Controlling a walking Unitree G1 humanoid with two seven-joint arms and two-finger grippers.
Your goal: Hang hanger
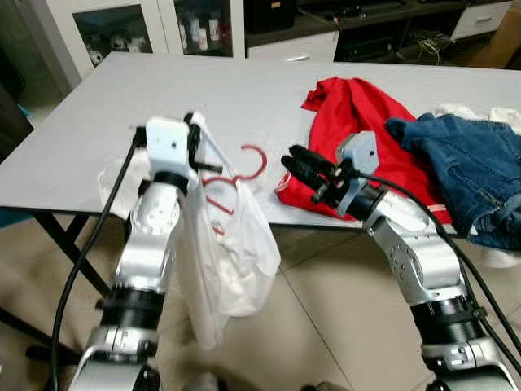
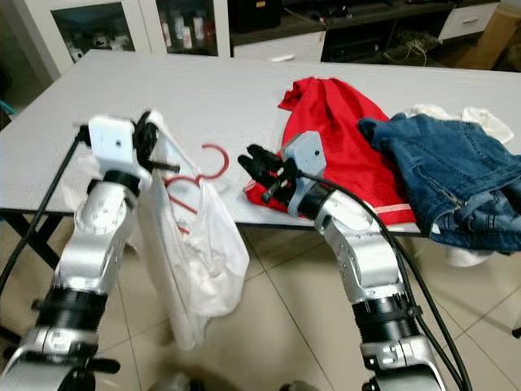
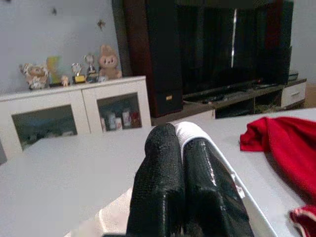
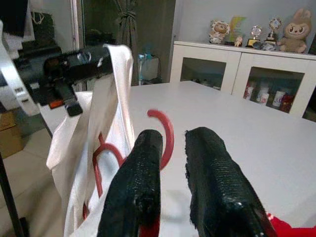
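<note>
A red hanger [image 1: 247, 174] sits inside a white garment [image 1: 228, 252] that hangs from my left gripper. Its hook [image 4: 167, 132] sticks out above the cloth. My left gripper [image 1: 194, 145] holds the garment's top edge, fingers [image 3: 163, 187] pressed together on the white cloth [image 3: 190, 130]. My right gripper [image 1: 299, 169] reaches in from the right at the table edge. It is open, tips a short way from the hook, with nothing between its fingers [image 4: 143, 173].
On the grey table [image 1: 163, 98] lie a red shirt [image 1: 358, 114], blue jeans [image 1: 472, 163] and a white cloth [image 1: 498, 119] at the right. White glass-door cabinets [image 1: 122, 28] stand behind. Tiled floor [image 1: 326, 326] lies below the table's edge.
</note>
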